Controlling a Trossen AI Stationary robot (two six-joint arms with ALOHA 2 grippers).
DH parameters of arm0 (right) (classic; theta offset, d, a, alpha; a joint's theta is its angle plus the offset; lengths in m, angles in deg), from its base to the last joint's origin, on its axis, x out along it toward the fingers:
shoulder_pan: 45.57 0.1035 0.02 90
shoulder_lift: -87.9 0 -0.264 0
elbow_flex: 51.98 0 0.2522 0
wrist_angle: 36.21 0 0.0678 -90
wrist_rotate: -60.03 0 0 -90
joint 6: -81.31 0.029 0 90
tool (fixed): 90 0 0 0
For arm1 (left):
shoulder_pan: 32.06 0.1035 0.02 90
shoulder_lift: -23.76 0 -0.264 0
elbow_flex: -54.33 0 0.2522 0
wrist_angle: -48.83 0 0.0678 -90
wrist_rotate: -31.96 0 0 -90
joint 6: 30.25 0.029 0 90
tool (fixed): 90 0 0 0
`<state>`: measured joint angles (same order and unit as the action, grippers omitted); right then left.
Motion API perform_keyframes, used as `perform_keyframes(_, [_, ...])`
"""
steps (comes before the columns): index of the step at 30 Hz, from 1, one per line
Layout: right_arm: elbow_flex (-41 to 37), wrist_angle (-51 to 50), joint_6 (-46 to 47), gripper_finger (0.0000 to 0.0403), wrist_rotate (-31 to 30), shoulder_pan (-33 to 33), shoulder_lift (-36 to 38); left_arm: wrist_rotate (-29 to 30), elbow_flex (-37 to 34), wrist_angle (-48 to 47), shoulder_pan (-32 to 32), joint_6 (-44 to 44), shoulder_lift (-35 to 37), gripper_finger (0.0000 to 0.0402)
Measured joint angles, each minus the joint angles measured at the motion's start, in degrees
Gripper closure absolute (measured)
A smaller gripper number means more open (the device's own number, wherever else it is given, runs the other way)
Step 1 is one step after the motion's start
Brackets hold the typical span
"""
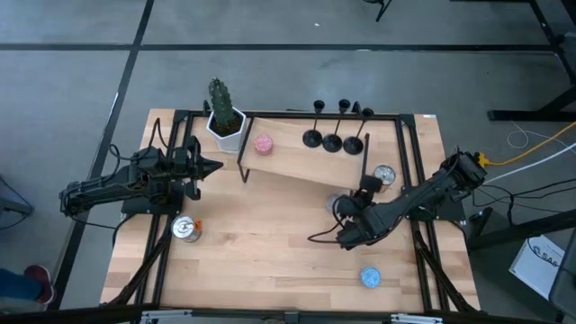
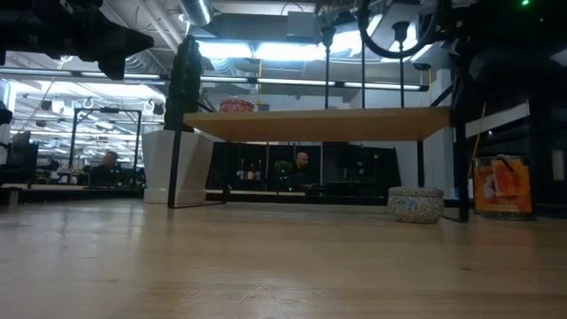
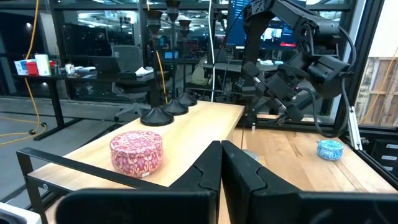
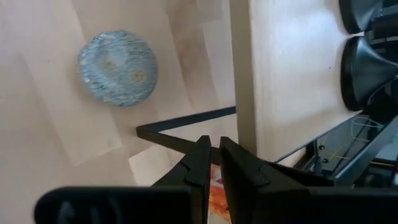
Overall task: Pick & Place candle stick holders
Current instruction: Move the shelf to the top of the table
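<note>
3 holders stood upright in a row on the shelf, near its right end, bases touching or nearly so. In the left wrist view the same 3 lined the shelf's far edge, stems rising to small cups.

A pink tin sat on the shelf toward its left end, well apart from the holders. A white planter with a cactus stood at the table's far edge, just beside the shelf's left end.

Left gripper hung off the shelf's left end, fingers pressed together, empty, pointed along the shelf toward the tin. Left wrist view confirmed the fingers met with nothing between.

Right gripper hovered over the table in front of the shelf's right end, jaws nearly touching. Its wrist view showed the fingers above a black shelf leg, with a grey tin on the table near them.

A can stood near the table's left edge. A second can stood by the shelf's right end. A blue tin lay near the front right corner.
</note>
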<state>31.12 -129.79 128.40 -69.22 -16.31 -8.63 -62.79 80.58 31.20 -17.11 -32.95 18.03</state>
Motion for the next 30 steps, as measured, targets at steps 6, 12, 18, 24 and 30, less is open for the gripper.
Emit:
perform_keyframes(6, [0.00, -1.45, -0.87, 0.0365, -2.05, -1.29, 0.00, 0.01, 0.00, 0.01, 0.00, -0.04, 0.00, 0.0396])
perform_keyframes(12, [0.00, -1.55, -3.20, 0.0364, -2.77, -2.68, 0.00, 0.00, 0.00, 0.01, 0.01, -0.01, 0.00, 0.0396])
perform_keyframes(18, [0.00, -2.08, -4.54, 0.0364, -2.77, -3.93, 0.00, 0.00, 0.00, 0.01, 0.00, -0.04, 0.00, 0.0396])
perform_keyframes(24, [0.00, -1.99, -5.11, 0.0364, -3.14, -4.58, 0.00, -0.01, 0.00, 0.00, -0.01, -0.01, 0.00, 0.0396])
perform_keyframes(30, [0.00, 3.67, -4.63, 0.0364, -0.76, -3.21, 0.02, -0.01, 0.00, 0.00, 0.01, -0.04, -0.02, 0.0396])
